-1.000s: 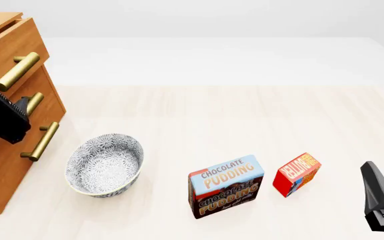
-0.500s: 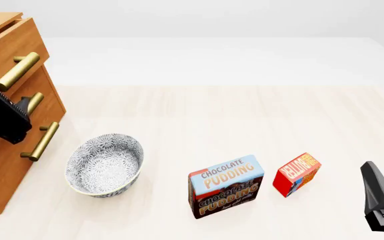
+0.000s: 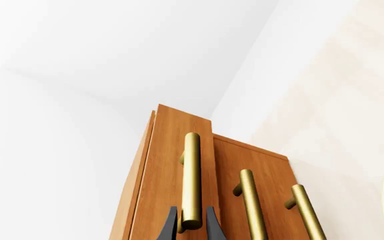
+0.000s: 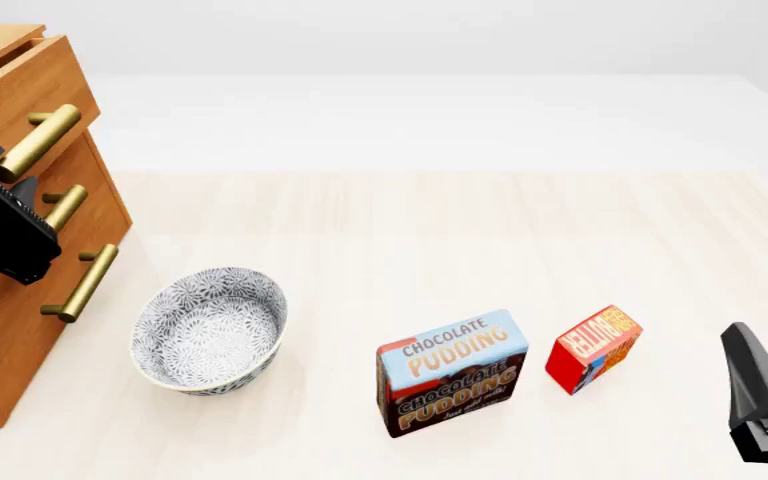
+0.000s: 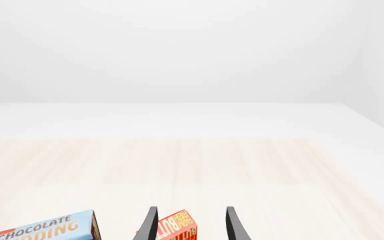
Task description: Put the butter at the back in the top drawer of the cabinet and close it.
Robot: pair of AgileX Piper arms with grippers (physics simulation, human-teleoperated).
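The butter (image 4: pixel 594 348), a small red box, stands on the table at the front right; it also shows low in the right wrist view as the butter (image 5: pixel 175 229). My right gripper (image 4: pixel 764 400) hangs to its right, nearer to me, open and apart from it, with open fingers (image 5: pixel 150 225) framing the box. At the left stands the cabinet (image 4: pixel 11 300). Its top drawer (image 4: pixel 17 90) sticks out slightly beyond the two lower fronts. My left gripper (image 4: pixel 0 168) is shut on the lower end of the brass handle (image 3: pixel 192 170), with a black finger (image 3: pixel 171 222) on each side.
A patterned bowl (image 4: pixel 211 328) sits just right of the cabinet's foot. A Chocolate Pudding box (image 4: pixel 451 372) stands between the bowl and the butter. Two lower drawer handles (image 3: pixel 252 205) run beside the gripped one. Bare table stretches behind these objects.
My left gripper has shifted slightly downward and to the right at the top drawer's handle, and the handle has moved a little with it. The right arm, bowl and boxes have not moved.
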